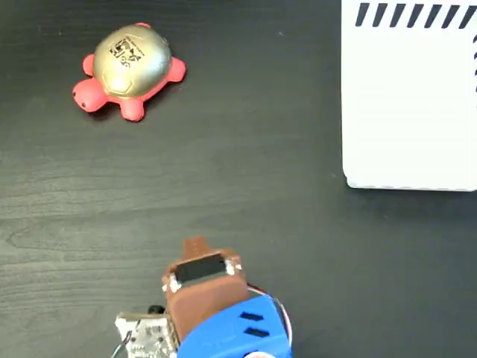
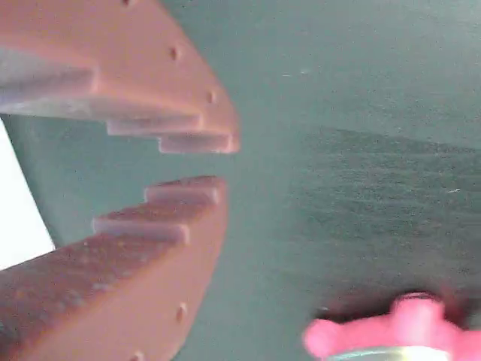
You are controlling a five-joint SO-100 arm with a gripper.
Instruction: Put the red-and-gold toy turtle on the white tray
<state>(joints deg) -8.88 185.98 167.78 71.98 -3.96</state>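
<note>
Red-and-gold toy turtle (image 1: 130, 68) sits on dark tabletop (image 1: 246, 186), upper left in fixed view, well apart from white tray (image 1: 410, 104) at upper right. Brown pincer (image 2: 218, 162) empty, toothed tips slightly parted, near bottom edge, clear of both.

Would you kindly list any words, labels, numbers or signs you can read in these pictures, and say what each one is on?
Gold shell of the toy turtle: a black printed logo, too small and blurred to read.
White tray: slanted black stripes only, no lettering.
Arm and claw: no text visible.
</note>
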